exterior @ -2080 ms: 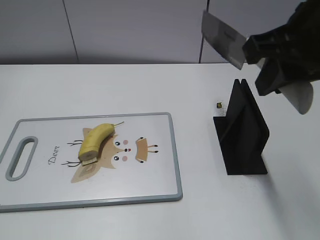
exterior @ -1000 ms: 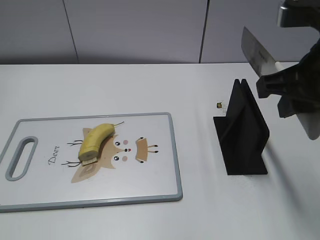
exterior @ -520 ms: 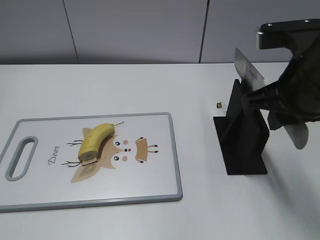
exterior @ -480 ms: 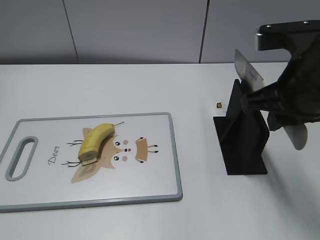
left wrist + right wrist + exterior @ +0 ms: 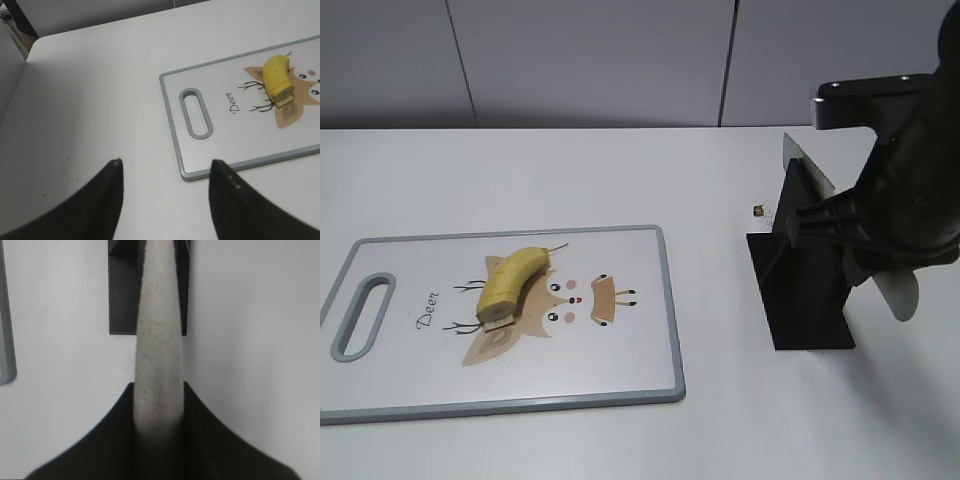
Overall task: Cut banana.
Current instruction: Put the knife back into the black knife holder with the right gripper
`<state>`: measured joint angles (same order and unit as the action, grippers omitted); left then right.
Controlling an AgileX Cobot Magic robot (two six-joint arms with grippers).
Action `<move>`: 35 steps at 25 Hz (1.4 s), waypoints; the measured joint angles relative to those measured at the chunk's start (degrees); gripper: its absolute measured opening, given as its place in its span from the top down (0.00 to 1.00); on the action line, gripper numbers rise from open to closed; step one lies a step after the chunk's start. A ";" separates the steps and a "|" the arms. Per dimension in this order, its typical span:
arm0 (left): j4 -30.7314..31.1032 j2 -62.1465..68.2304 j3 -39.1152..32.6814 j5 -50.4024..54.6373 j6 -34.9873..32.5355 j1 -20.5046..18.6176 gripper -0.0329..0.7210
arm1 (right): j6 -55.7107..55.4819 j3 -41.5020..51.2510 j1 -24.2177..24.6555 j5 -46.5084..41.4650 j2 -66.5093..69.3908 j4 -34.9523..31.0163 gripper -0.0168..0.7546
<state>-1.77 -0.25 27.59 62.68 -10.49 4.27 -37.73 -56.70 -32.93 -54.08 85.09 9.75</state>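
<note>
The banana [image 5: 510, 283] is a short curved yellow piece with its cut face toward me, lying on the deer print of the cutting board [image 5: 420, 370]. It also shows in the left wrist view [image 5: 278, 80]. My right gripper [image 5: 868, 240] is shut on the pale handle [image 5: 157, 340] of a knife. The knife's blade [image 5: 805, 165] sits down in the slot of the black knife stand [image 5: 805, 290]. My left gripper [image 5: 165, 167] is open and empty, above bare table left of the board [image 5: 225, 135]; it is out of the exterior view.
A tiny dark object [image 5: 758, 210] lies on the table just left of the stand. The board's handle slot [image 5: 196, 112] faces my left gripper. The table's rounded corner [image 5: 37, 42] is at the far left.
My right arm has swung the knife down from high above the table and lowered its blade into the stand. The banana and board have not moved.
</note>
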 joint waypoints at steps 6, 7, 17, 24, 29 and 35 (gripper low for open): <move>0.00 0.00 0.00 0.00 0.00 0.00 0.25 | 0.00 0.00 0.00 -0.18 0.12 -0.16 0.75; 0.00 0.00 0.00 0.00 0.00 0.00 0.25 | 0.00 0.00 0.00 -0.18 0.12 -0.10 0.72; 0.00 0.00 0.00 0.00 0.00 0.00 0.26 | 1.51 0.00 0.00 0.55 -0.05 0.07 0.19; 0.00 0.00 0.00 0.00 0.00 0.00 0.26 | 10.58 0.00 0.00 0.73 -8.58 -0.39 0.18; 0.00 0.00 0.00 0.00 0.00 0.00 0.26 | 22.45 0.00 0.00 0.84 -20.26 -5.64 0.19; 0.00 0.00 0.00 0.00 0.00 0.00 0.26 | 35.22 0.38 0.00 0.29 -33.44 -11.90 0.21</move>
<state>-1.77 -0.25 27.59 62.68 -10.49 4.27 -2.51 -56.32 -32.93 -53.79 51.65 -2.15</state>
